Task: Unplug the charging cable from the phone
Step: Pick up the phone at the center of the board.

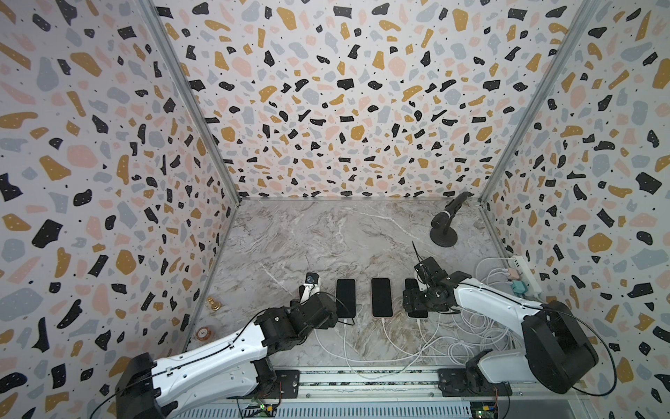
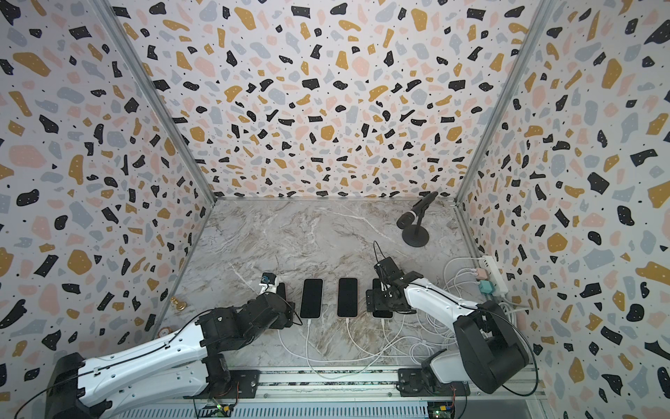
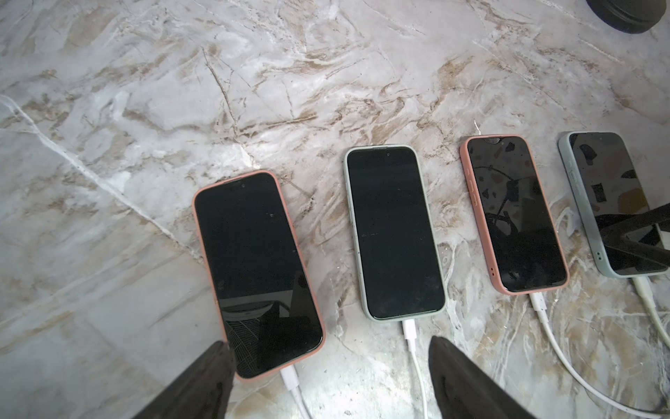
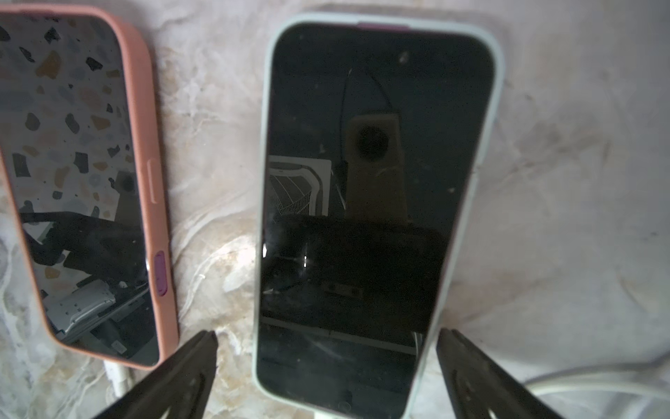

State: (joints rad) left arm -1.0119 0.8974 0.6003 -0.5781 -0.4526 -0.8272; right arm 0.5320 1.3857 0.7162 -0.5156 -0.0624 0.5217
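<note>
Marbled grey-and-tan tabletop (image 1: 326, 235), smooth and veined, sits inside walls (image 1: 326, 90) papered in a terrazzo print of black, ochre, pink and grey flecks.

The left gripper (image 3: 328, 342) hangs well above the near end of the leftmost phone (image 3: 257, 272). Its two dark, wedge-shaped fingers (image 3: 210, 381) stand well apart and hold nothing. One fingertip shows over the phone's near left corner, not touching it. That phone's white plug (image 3: 290, 377) shows between the fingers.

The right gripper (image 4: 326, 333) is spread wide too. Its fingers (image 4: 471, 377) stand on either side of the near end of the rightmost phone (image 4: 362, 181), not clamped on it.

Four phones lie flat in a row near the front edge, screens up and dark, with rounded corners. The leftmost wears a matte pink case, the second phone (image 3: 395, 232) pale green, the third phone (image 3: 513, 214) pink and the rightmost pale green.

Four white cables (image 3: 410, 332) are plugged in, one into the near end of each phone. They trail right into a loose tangle near one white power strip (image 1: 525, 275) by the right wall.

One black microphone (image 1: 444, 221) on a round base stands at the far right.
</note>
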